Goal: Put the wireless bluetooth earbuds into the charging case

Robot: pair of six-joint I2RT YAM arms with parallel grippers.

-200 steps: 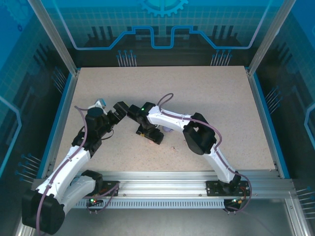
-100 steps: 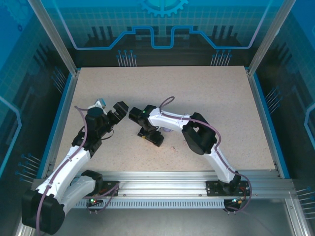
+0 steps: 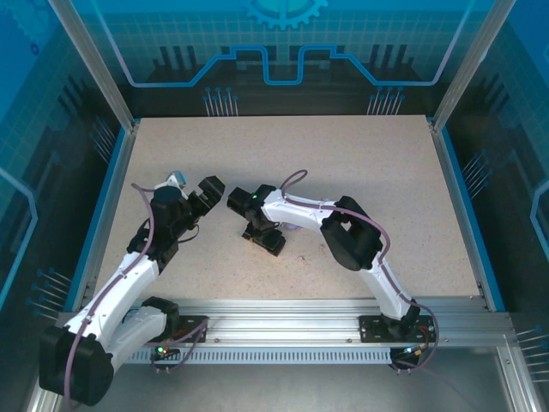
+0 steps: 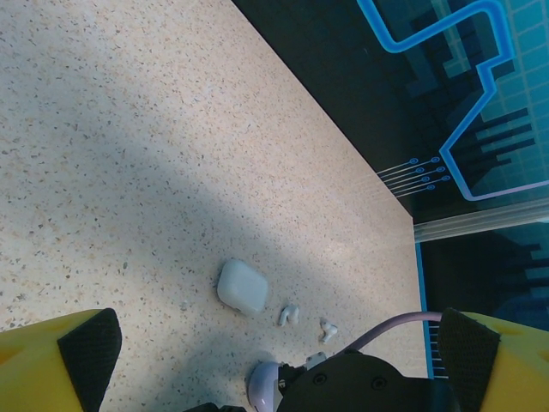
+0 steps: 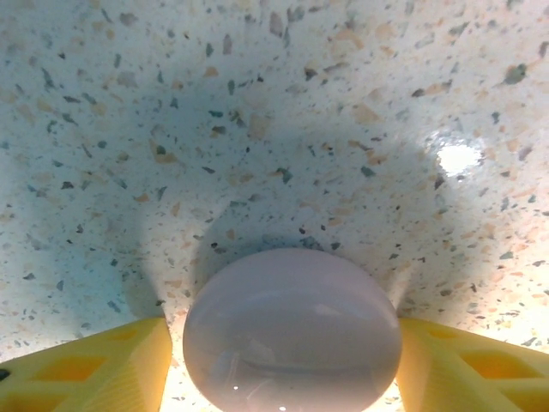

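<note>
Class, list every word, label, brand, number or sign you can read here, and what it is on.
None can be read.
The white case, the pale lilac case in the right gripper and the earbuds show no print.
The back wall bears a blue gear emblem and circuit lines, without letters or numbers.

Charging case [image 5: 292, 330]: pale lilac, rounded, glossy, low at centre.
Right gripper [image 5: 287, 378]: yellow fingers [image 5: 86, 373] flank the case, touching both its sides.
Table [image 5: 257, 103]: pale, speckled, with one bright glare spot at right.
</note>
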